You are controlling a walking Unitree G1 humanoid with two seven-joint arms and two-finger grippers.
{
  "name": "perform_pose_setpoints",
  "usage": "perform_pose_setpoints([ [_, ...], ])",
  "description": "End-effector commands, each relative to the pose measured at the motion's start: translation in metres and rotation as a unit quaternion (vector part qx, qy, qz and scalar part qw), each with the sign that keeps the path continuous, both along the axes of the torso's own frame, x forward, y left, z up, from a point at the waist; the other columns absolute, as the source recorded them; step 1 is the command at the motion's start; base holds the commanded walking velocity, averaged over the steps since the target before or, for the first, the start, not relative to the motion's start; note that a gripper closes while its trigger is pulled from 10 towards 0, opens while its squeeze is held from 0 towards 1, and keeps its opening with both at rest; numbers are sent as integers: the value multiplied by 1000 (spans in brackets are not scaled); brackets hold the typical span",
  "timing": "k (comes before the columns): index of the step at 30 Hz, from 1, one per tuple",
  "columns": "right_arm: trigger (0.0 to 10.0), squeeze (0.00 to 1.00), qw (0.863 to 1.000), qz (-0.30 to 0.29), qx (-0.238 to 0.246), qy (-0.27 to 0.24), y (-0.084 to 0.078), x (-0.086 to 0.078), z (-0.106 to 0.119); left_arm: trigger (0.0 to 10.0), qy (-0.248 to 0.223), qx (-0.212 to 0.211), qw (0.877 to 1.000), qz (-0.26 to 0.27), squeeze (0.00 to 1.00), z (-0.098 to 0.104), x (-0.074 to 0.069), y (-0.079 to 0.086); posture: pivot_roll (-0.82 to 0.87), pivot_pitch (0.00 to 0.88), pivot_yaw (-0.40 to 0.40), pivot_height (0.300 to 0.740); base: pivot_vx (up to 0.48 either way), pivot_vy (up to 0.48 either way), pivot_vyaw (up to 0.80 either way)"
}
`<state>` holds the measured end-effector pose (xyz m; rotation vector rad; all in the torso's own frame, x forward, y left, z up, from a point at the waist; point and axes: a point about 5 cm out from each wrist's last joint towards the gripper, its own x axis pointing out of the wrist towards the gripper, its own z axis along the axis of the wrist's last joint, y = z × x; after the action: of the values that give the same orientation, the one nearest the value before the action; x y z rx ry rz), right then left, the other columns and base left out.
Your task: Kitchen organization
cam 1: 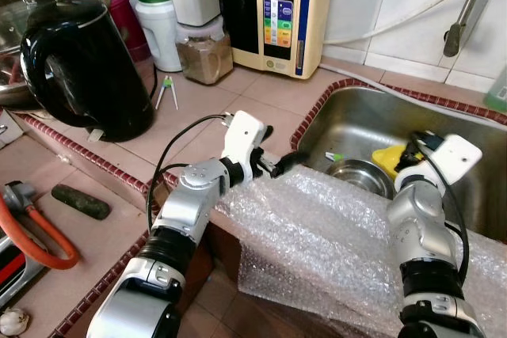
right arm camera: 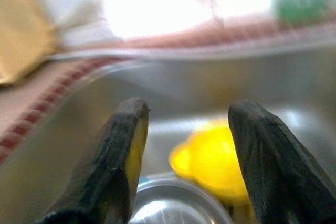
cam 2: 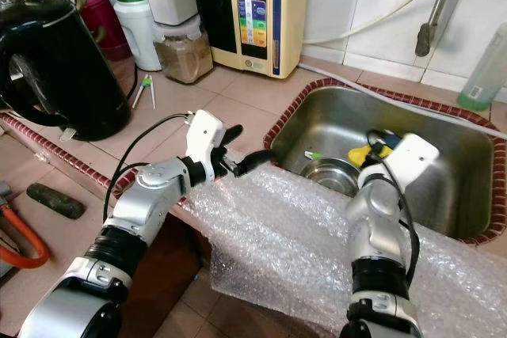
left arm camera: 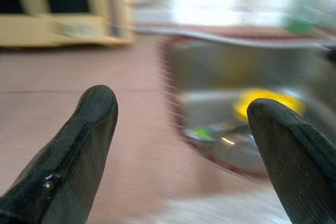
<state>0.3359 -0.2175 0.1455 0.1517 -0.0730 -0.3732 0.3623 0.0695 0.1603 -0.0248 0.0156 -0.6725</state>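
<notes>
Both tools are spread and empty: the left tool [cam 1: 279, 165] hangs over the worktop [cam 1: 238, 96] at the sink [cam 1: 467, 195] rim, the right tool [right arm camera: 186, 156] above the yellow sponge [cam 1: 386, 161] and steel bowl [cam 1: 356, 174]. Loose bubble wrap [cam 1: 317, 235] draped along the front edge could snag an arm

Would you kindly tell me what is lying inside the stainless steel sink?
Inside the stainless steel sink lie a round metal bowl, a yellow plastic item and a small green object. The bubble wrap sheet and right gripper hide its near part.
</notes>
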Motion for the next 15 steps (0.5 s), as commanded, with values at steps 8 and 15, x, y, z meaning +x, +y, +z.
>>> perform_pose_setpoints([
  [8, 10000, 1000, 989, 97, -94, -66, 12, -11, 29, 10000, -48, 46, 991, 113, 1000, -7, -4, 14, -114, 0, 85, 740, 0, 0, 0],
  [15, 10000, 1000, 967, 145, -196, -68, -4, -36, 48, 10000, -69, 57, 982, 164, 1000, -20, -28, 36, -109, 0, 60, 740, 0, 0, 0],
])
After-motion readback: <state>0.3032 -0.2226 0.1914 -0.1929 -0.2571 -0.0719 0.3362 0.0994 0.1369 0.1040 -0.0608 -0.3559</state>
